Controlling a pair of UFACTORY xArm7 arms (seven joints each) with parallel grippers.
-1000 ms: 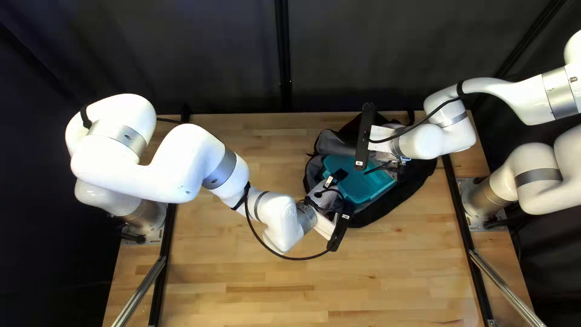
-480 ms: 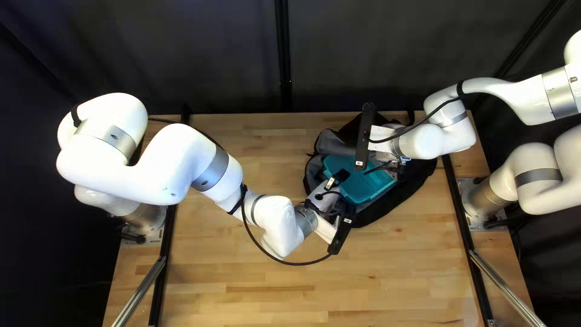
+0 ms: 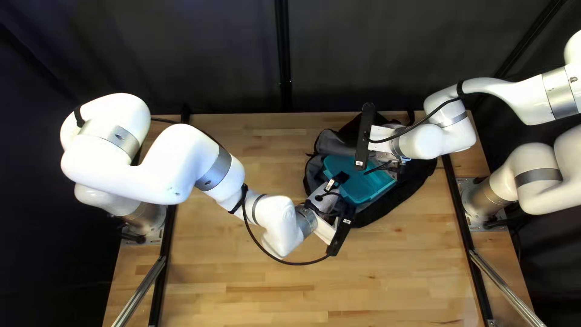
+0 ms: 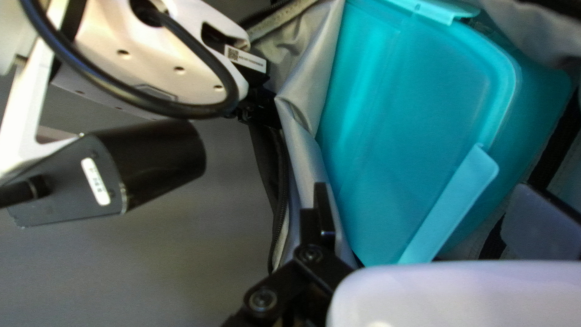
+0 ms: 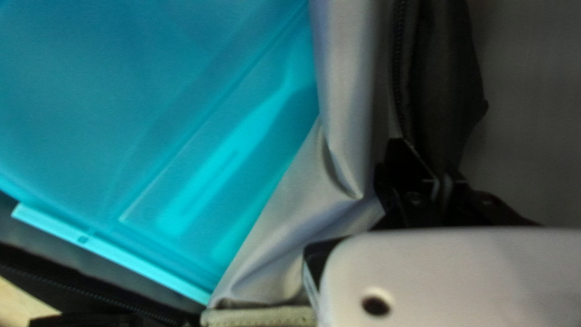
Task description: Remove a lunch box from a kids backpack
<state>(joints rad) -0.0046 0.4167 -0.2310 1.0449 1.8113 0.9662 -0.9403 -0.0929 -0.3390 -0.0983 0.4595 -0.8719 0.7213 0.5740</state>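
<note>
1. Because the lunch box (image 3: 363, 191) looks like smooth, hard plastic, I'd expect it to hold its shape under a squeeze but maybe slip. Weight: can't tell. Lid is on, so contents could add some.
2. Location: inside the open backpack (image 3: 416, 181), lid up.
3. Left end effector (image 4: 431, 215): open, fingers well apart, near end of the box between them. Not gripping it.
4. Right end effector (image 5: 426, 166): closed on the backpack's dark zippered edge, beside the grey lining (image 5: 345, 72). Useful for holding the mouth wide, I'd say.
5. Best hold: across the box's solid body at that near end, one finger down each side, pads on the walls below the lid. Stiff walls should take a firm, even squeeze.
6. Avoid the latch (image 4: 451, 206). It's a thin flap, probably the weakest part; pulling there might pop the lid.
7. Lining is soft, loose, lies right by one left finger. Might get pinched along with the box, then the bag would come up too. Get that finger inside the cloth first.
8. Shallow bite could let the box swing or slide, so go deeper before closing, then lift slowly.
</note>
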